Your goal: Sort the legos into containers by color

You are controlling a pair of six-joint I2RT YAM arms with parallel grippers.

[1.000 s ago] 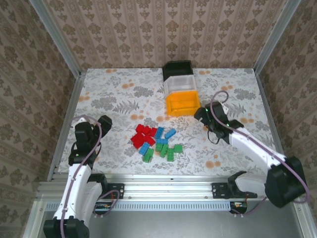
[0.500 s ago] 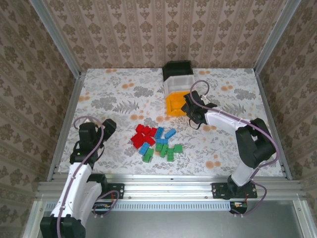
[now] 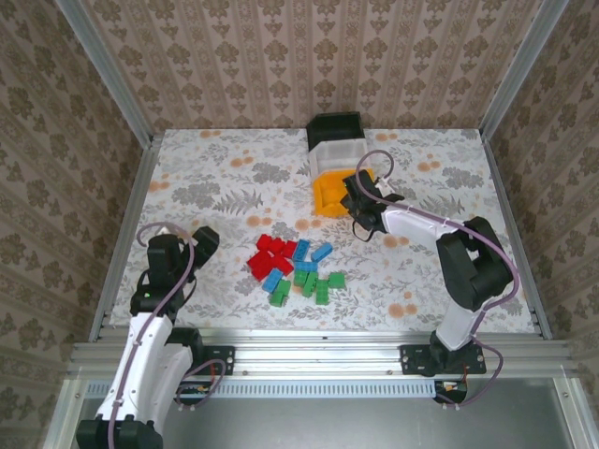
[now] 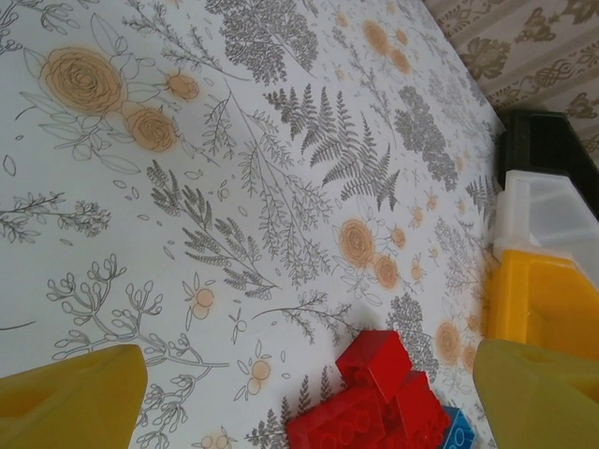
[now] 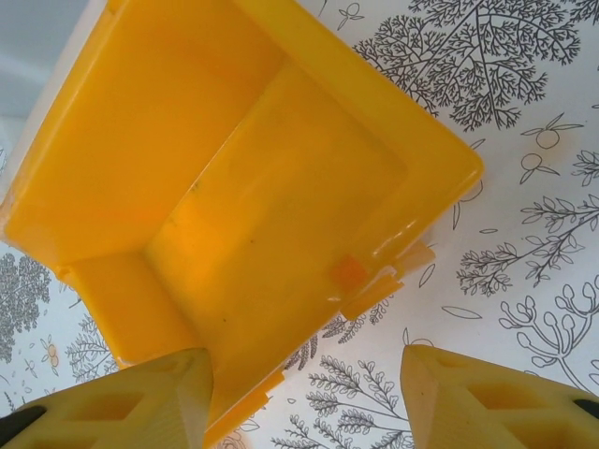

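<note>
**Fifteen-odd bricks unsorted; both jaws apart and holding nothing**

**Location.** The bricks (image 3: 295,267) lie in one loose heap at mid-tabletop (image 3: 215,178). Red sits to the left, with blue and green to the right and nearer, and several bricks touch. The bins stand in a touching row at the far side. The black bin (image 3: 335,124) is farthest, the white bin (image 3: 339,154) is between, and the orange bin (image 3: 335,195) is nearest the heap.

**Jaws.** The left jaws are apart and empty, low over the tabletop left of the heap. Red bricks (image 4: 374,398) lie ahead between the fingers (image 4: 75,398). The right jaws are apart and empty at the orange bin's right side, looking into it. Contact with the bin cannot be determined. That bin's floor is bare.

**Handling (judgement).** The bricks are light, rigid, smooth-sided and not fragile. Grip across two flat side walls, not the studs, since a skewed pinch is likely to flick a brick away. Crowded neighbours may drag along, so outliers are best taken first. The bins look light and thin-walled and are apt to slide if nudged.
</note>
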